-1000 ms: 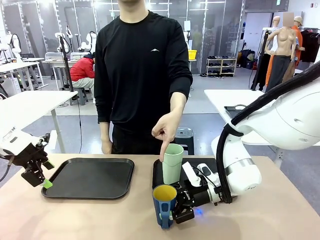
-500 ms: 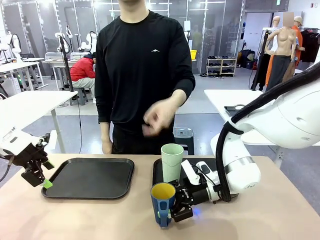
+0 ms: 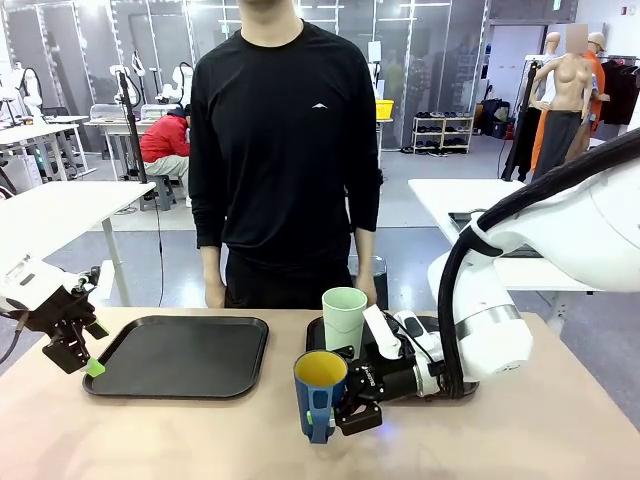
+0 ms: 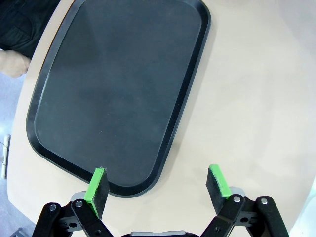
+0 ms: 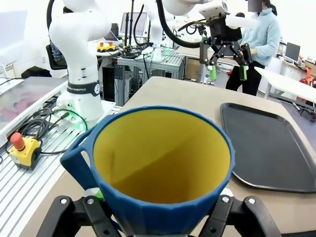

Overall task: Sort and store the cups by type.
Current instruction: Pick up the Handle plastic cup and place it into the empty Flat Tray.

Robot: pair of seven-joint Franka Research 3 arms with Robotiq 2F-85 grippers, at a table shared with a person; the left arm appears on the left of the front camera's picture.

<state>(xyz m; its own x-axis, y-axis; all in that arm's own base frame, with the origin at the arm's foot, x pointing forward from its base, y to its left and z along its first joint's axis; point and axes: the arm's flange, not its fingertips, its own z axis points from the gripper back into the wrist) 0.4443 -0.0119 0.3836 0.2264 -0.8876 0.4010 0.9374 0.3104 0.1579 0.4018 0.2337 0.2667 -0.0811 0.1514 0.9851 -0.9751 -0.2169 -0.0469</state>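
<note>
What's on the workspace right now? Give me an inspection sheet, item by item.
Surface: tan table with two black trays; left tray bare.
Job's things: blue mug, yellow inside, upright, lifted off the table; mint tumbler upright on the right tray.
Clutter: nothing seen.
Grippers: right gripper shut on the mug; left gripper open above the left tray's edge.
Cables: black hose along the right arm.
Surroundings: person at the far side, arms down.
</note>
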